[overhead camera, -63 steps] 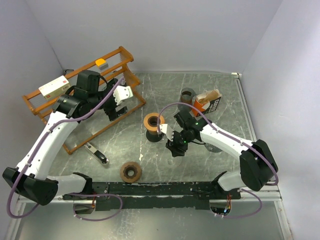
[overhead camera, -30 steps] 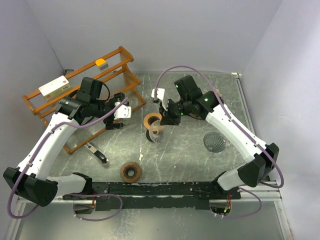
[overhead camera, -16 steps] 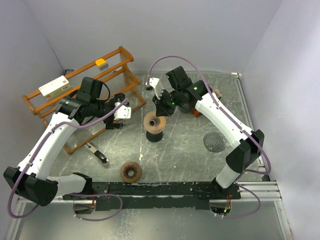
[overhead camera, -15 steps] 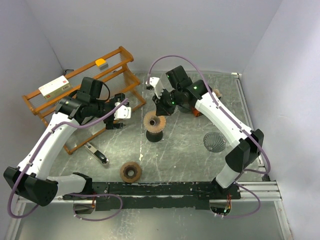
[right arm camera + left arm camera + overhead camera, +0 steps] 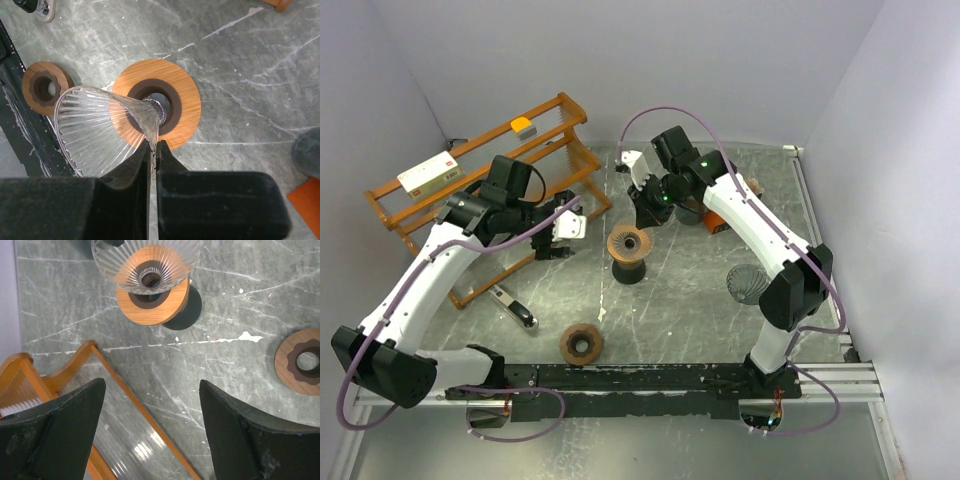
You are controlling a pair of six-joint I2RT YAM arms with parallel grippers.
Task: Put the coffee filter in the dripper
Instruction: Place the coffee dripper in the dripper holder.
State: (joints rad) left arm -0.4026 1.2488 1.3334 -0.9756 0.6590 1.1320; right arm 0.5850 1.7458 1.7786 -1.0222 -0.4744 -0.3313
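At table centre, the filter (image 5: pixel 95 130), a clear ribbed cone, leaned tilted with its tip at the dripper (image 5: pixel 187 107) ring's hole. Right gripper (image 5: pixel 154 150) pinched its rim. Left gripper (image 5: pixel 151 386) hung spread over the rack (image 5: pixel 17 372) edge.

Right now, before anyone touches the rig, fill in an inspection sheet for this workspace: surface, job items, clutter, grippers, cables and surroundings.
Surface: grey marbled tabletop, a few white flecks.
Job's things: clear ribbed cone with its tip in the wooden ring stand.
Clutter: second wooden ring; dark ribbed cone; black-handled tool; wooden rack holding a white box.
Grippers: left gripper open, holding nothing; right gripper shut on the cone's rim.
Cables: a purple cable loops along each arm; no snag seen.
Surroundings: plain walls on three sides; nothing else seen.
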